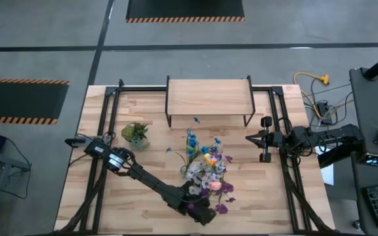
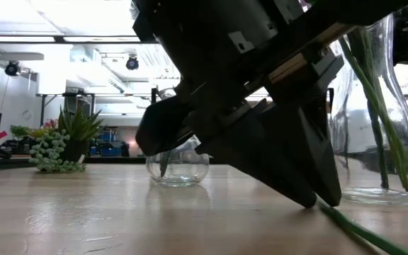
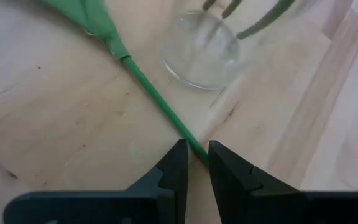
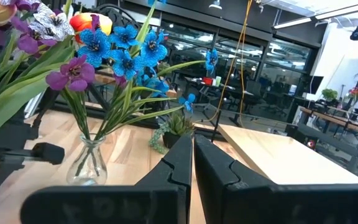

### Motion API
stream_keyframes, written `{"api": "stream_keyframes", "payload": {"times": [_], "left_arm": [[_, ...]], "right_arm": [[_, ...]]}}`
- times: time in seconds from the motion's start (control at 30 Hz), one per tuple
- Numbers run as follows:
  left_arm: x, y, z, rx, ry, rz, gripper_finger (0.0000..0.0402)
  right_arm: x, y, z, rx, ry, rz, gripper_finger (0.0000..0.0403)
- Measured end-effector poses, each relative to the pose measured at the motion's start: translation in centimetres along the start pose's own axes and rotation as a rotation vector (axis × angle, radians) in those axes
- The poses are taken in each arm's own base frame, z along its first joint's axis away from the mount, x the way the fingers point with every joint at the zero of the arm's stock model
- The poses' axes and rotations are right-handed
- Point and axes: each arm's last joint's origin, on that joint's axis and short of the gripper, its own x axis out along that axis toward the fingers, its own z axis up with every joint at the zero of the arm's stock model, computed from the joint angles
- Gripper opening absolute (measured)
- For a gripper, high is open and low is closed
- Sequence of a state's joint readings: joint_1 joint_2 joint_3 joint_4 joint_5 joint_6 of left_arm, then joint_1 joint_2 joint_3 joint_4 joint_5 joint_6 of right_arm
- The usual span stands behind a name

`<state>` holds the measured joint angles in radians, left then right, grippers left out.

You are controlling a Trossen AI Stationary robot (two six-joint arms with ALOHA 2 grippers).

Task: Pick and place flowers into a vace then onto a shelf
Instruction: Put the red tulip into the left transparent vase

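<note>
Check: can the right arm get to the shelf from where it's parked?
Probably yes. The right end effector is shut, holds nothing, and waits just off the shelf, at its right front leg. Bare tabletop lies between them; the flowers and the left end effector sit farther off.

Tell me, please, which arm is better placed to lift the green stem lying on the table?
The left. Its gripper is already down at the table, fingers closed on the green stem beside a glass vase. The right gripper waits shut near the shelf, away from it.
</note>
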<state>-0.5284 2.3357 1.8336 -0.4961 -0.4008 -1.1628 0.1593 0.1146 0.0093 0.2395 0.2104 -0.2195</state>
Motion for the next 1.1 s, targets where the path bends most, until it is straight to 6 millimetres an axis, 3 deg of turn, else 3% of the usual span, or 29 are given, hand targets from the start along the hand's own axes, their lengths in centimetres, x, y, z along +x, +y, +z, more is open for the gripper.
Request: {"api": "stream_keyframes", "payload": {"times": [0.23, 0.6, 1.1], "left_arm": [[0.0, 0.1, 0.3, -0.004, -0.003, 0.001, 0.0057], [-0.1, -0.4, 0.4, -0.022, 0.008, -0.058, 0.017], [1.6, 0.5, -0.4, -0.024, 0.035, 0.006, 0.0161]], "right_arm": [[0.0, 0.0, 0.0, 0.003, 0.0, 0.0, 0.0009], [0.0, 0.0, 0.0, 0.002, 0.001, 0.0, 0.0009], [0.0, 0.0, 0.0, -0.001, 0.001, 0.0, 0.0009]]}}
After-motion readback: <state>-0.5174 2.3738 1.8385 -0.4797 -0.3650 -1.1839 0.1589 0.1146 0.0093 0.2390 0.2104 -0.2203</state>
